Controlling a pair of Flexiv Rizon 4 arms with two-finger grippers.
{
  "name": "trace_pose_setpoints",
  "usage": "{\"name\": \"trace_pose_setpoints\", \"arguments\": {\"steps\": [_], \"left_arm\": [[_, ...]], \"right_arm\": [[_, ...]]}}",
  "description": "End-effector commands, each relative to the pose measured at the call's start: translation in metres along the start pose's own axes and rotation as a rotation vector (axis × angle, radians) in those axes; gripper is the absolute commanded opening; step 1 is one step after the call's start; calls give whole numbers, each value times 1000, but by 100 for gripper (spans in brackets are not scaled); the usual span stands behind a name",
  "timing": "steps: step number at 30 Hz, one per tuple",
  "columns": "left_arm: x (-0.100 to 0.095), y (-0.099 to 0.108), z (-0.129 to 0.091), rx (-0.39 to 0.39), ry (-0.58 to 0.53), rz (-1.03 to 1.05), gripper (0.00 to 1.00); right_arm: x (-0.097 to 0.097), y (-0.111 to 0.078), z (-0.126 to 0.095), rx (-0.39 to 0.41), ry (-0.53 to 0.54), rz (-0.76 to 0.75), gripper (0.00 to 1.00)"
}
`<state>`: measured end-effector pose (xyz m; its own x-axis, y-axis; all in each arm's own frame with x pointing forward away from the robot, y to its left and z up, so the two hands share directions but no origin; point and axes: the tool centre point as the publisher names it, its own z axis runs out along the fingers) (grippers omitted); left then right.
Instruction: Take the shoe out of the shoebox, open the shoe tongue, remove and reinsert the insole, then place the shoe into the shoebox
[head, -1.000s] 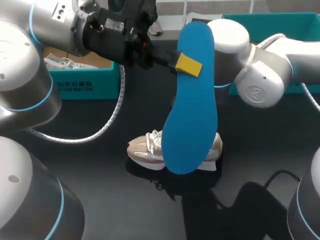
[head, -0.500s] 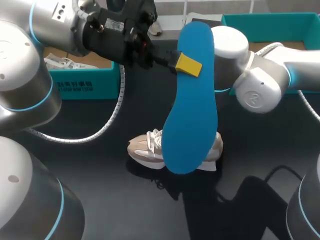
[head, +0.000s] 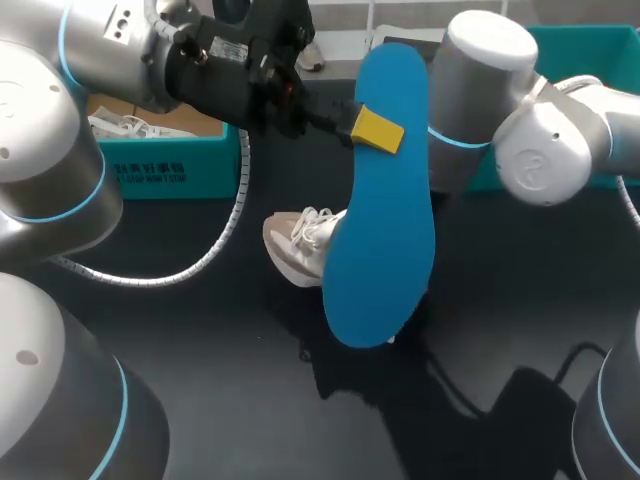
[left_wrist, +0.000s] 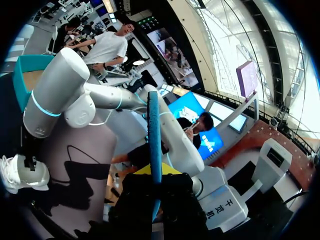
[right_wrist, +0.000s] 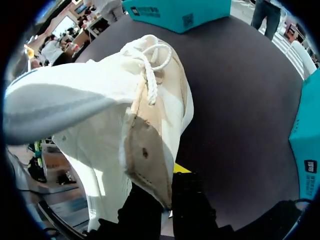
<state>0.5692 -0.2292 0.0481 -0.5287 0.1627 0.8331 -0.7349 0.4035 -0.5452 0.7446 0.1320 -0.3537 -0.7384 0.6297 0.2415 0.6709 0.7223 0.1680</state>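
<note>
Blue insole (head: 380, 200) kept pinched upright in left gripper (head: 365, 128) at 12 o'clock, and beige shoe (head: 300, 245), clamped in right gripper (right_wrist: 167, 187), just hoisted off table (head: 200, 330) at centre, toe swung toward 10 o'clock, likely readying reinsertion.

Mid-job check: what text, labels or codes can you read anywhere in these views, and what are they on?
Left teal shoebox, front: white print line, too blurred to read.
Left gripper, black body: white label, too small to read.
Teal box ahead of the shoe, right wrist view: print and square code, unreadable.
Blue insole, shoe: no print shows.
</note>
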Motion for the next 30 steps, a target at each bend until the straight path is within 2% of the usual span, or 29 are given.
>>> {"name": "trace_pose_setpoints", "arguments": {"steps": [1,12,13,14,15,20,30], "left_arm": [[-1,1,0,1,0,0,0],[-1,1,0,1,0,0,0],[-1,1,0,1,0,0,0],[-1,1,0,1,0,0,0],[-1,1,0,1,0,0,0],[-1,1,0,1,0,0,0],[-1,1,0,1,0,0,0]], "right_arm": [[3,-10,3,-138,25,68,0],[3,-10,3,-138,25,68,0],[3,-9,1,-157,-13,130,0],[3,-8,1,-180,9,156,0],[4,-7,3,-146,0,207,0],[9,0,8,-104,-18,338,0],[13,7,16,-91,-58,522,0]]}}
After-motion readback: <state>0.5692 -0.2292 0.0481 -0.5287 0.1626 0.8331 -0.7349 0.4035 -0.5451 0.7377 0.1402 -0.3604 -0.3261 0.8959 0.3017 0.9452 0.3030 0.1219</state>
